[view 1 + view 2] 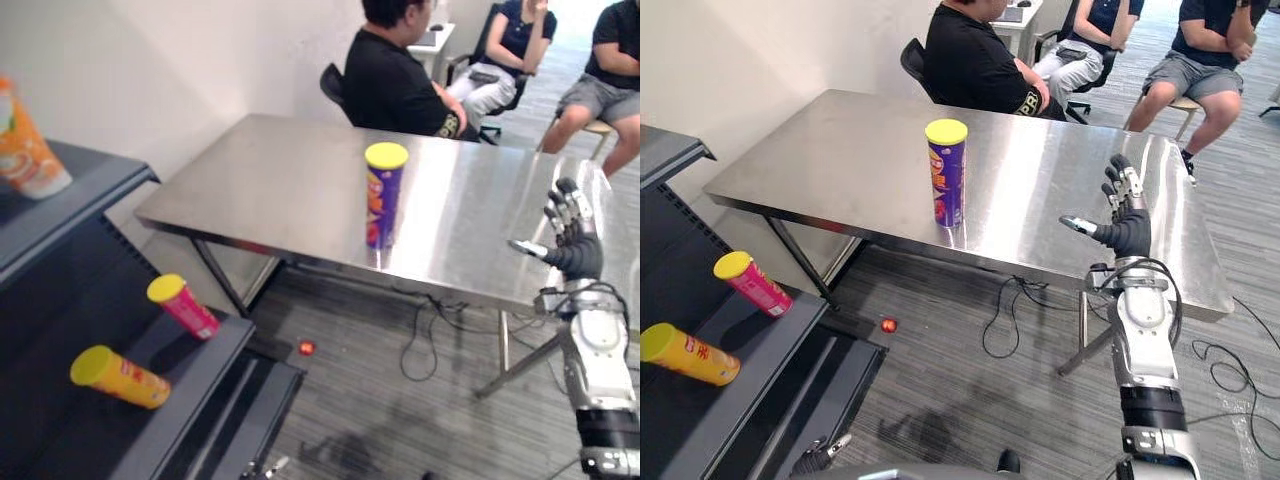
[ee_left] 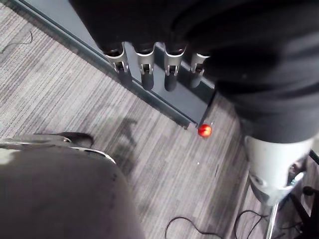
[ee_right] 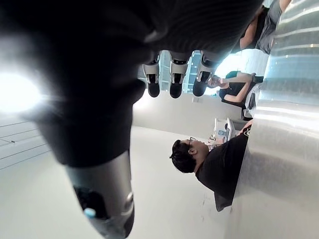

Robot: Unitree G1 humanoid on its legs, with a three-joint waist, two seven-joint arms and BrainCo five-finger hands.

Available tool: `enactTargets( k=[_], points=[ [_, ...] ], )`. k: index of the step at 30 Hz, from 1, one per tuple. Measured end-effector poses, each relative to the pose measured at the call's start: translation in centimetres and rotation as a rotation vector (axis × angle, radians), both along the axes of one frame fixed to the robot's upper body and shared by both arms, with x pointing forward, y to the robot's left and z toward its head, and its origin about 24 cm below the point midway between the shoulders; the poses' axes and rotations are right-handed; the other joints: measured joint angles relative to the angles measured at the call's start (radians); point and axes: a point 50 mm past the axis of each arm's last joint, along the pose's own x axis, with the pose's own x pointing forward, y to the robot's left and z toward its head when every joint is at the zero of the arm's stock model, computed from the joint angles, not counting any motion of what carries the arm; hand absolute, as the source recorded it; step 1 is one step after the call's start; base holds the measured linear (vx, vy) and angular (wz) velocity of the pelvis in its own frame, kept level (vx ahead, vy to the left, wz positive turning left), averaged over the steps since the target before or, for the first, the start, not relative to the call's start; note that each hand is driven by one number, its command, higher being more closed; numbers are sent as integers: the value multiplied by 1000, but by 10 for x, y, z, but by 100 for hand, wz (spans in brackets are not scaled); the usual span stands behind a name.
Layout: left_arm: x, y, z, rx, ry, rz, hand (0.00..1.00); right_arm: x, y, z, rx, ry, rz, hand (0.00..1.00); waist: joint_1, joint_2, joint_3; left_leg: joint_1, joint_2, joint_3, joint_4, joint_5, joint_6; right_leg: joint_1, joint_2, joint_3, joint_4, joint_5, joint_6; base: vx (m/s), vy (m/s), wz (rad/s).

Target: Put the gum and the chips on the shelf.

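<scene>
Steel covers the bench (image 1: 840, 160), a long brushed sheet on thin legs that mirrors the light from the far end of the room. Near its front edge a purple can of chips (image 1: 946, 172) with a yellow lid stands upright, alone and untouched.

Over the bench's right part the right robot hand (image 1: 1128, 232) is raised, fingers straight and spread, thumb out to the side, holding nothing and well apart from the can. The left robot hand (image 2: 147, 74) hangs low, fingers straight and empty, above the floor (image 1: 380, 420) beside the foot of the shelf (image 1: 170, 370).

That shelf is dark and stands left of the bench. On its lower board stand a pink can (image 1: 184, 305) and a yellow can (image 1: 120, 376), both upright with yellow lids; an orange packet (image 1: 25, 145) sits on the top board.

Grey striped carpet covers the floor, with a small red ball (image 1: 307, 348) by the shelf's corner. Behind is a plain white wall (image 1: 200, 60). One person in a black shirt (image 1: 390, 85) sits at the bench's far side, and two more (image 1: 515, 40) sit on chairs beyond.
</scene>
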Motion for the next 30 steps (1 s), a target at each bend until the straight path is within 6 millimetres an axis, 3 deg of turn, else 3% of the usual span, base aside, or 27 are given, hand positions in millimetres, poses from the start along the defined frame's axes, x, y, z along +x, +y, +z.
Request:
enactTargets(
  k=[14, 24, 30],
  points=[
    [-1, 5, 1, 30, 10, -2, 0, 43, 16, -5, 114, 77, -45, 0, 43, -13, 38, -20, -17, -58, -6, 28, 2, 8, -8, -51, 0, 0, -1, -28, -15, 13],
    [-2, 8, 1, 45, 20, 13, 0, 71, 53, 11, 144, 76, 41, 0, 59, -25, 77, -18, -24, -85, -22, 45, 3, 17, -13, -70, 0, -1, -3, -19, -6, 8],
    [-2, 9, 1, 52, 20, 19, 0, 75, 66, 12, 136, 90, 77, 0, 68, -25, 83, -17, -25, -87, -29, 47, 4, 16, -13, -72, 0, -1, -3, 0, 0, 0]
  ],
)
